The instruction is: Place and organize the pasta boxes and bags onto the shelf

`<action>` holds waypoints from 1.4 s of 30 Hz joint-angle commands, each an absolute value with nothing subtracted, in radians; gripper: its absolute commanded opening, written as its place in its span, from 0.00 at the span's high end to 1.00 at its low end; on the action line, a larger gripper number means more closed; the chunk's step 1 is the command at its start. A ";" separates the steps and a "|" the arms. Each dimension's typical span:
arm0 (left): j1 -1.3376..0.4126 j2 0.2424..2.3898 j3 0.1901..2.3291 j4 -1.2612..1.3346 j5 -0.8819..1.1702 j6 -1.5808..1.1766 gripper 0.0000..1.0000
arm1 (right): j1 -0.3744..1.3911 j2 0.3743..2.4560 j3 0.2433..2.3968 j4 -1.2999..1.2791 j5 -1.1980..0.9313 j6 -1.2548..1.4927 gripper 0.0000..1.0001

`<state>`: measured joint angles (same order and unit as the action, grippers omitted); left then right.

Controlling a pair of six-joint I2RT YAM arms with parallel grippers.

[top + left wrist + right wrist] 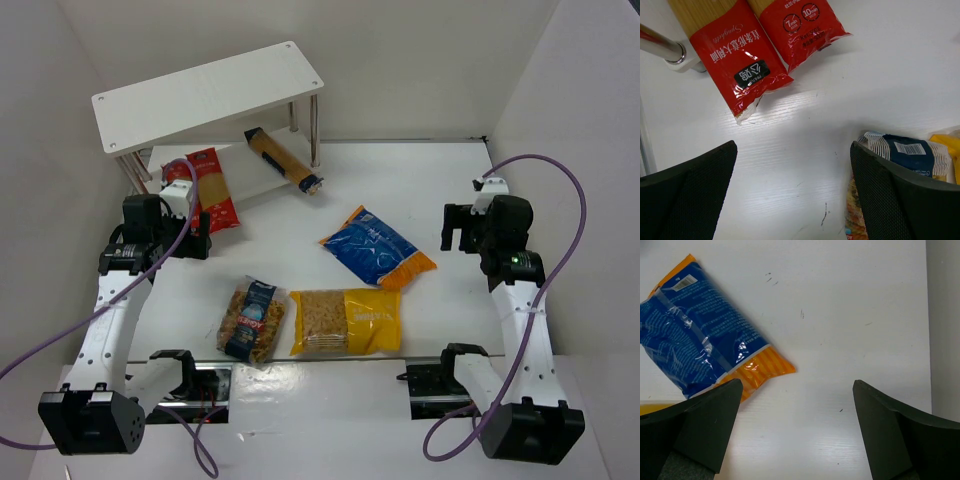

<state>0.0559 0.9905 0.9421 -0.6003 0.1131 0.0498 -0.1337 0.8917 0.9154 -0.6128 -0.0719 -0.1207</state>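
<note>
Reaching for the blue-orange bag point(377, 248) is, IMO, your next move w/ the right arm, and it turns on one relation: the bag lies to the left of the right claw point(485, 228), toward the centre of the worktop point(290, 230), near it but apart. Its long axis runs diag. in the top view, far-left to near-right, orange end toward the right arm's side. In the right wrist view the bag sits up and to one side of the claw, its orange end just beside one finger point(710, 410), not btw. the two. So the gap is neither square across the pack nor along it. You'd prob. need a shift left plus a wrist turn so the fingers span the short width.

The right claw is spread wide, nothing in it. The left claw point(168, 230) is the same: wide, empty, bare worktop btw. its fingers. It's the nearer one for the two red spaghetti packs point(213, 190), side by side just ahead of it w/ far ends under the top board of the shelf point(210, 85), and for the fusilli bag point(252, 319). The blue-orange bag is well apart from it.

The slim brown-orange pack point(283, 158) lies slantwise, apparently on the lower board, near end poking past the front edge. The yellow bag point(347, 321) lies flat by the near edge, just beside the fusilli bag; touching or not, can't tell.
</note>
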 commanded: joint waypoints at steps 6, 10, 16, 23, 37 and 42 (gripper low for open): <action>0.061 0.969 0.939 -0.586 0.133 0.058 0.00 | -0.140 0.833 0.904 -0.566 -0.140 -0.156 0.00; 0.061 0.969 0.939 -0.586 0.133 0.067 0.00 | -0.140 0.824 0.904 -0.566 -0.140 -0.156 0.00; 0.061 0.979 0.939 -0.586 0.133 0.067 0.00 | -0.140 0.882 0.913 -0.597 -0.265 -0.228 0.00; 0.061 0.979 0.939 -0.595 0.143 0.067 0.00 | 0.139 1.104 0.983 -0.598 -0.099 -0.320 0.00; 0.061 0.979 0.939 -0.595 0.152 0.067 0.00 | 0.198 1.494 1.069 -0.532 -0.195 -0.479 0.00; 0.061 0.999 0.948 -0.595 0.152 0.067 0.00 | 0.207 1.609 1.118 -0.592 -0.313 -0.534 0.00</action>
<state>0.0566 0.9936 0.9421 -0.6018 0.1333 0.0532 0.1986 1.5742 1.0595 -0.5915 -0.2276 -0.4824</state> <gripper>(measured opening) 0.995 0.994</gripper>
